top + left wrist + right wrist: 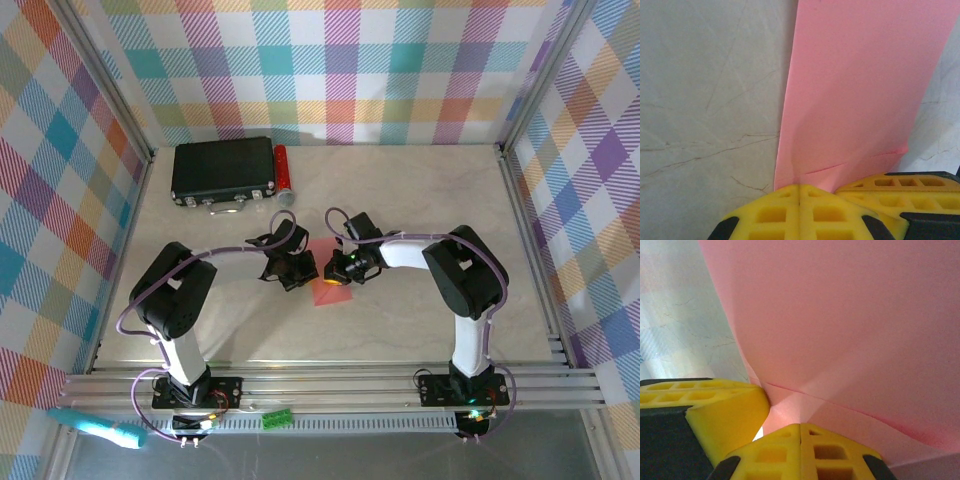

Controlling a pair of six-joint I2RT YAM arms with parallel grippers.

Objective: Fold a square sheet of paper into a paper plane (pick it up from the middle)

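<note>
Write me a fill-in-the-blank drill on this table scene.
1. The square sheet of paper between the two arms is ___ in colour.
2. The left gripper has fingers coloured ___.
3. The red cylinder lies beside the ___ box.
4. The right gripper has its fingers ___ (open or shut).
Missing words: pink; yellow; black; shut.

Looks down from above the near edge over the table [400,200]; looks from each wrist, close, onto the same square sheet of paper [323,250].
</note>
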